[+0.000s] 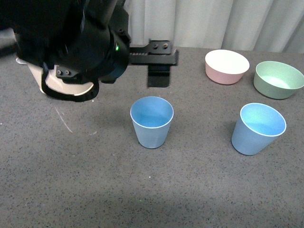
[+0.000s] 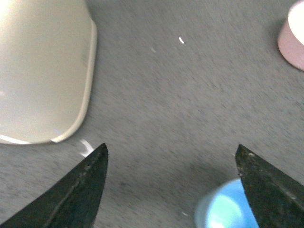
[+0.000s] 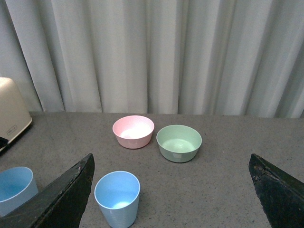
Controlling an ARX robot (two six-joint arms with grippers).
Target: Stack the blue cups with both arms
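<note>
Grey speckled table, white pleated curtain closing off the room behind its far edge. One blue cup stands mid-table, the other blue cup near the right edge. Left fingers are spread wide above the table, holding nothing; right fingers are parted too, empty.

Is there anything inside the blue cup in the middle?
Empty. The middle blue cup stands upright, and the front view shows only its bare blue inside.

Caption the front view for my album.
Left gripper hovers behind one blue cup; other cup, pink bowl and green bowl stand to its right.
</note>
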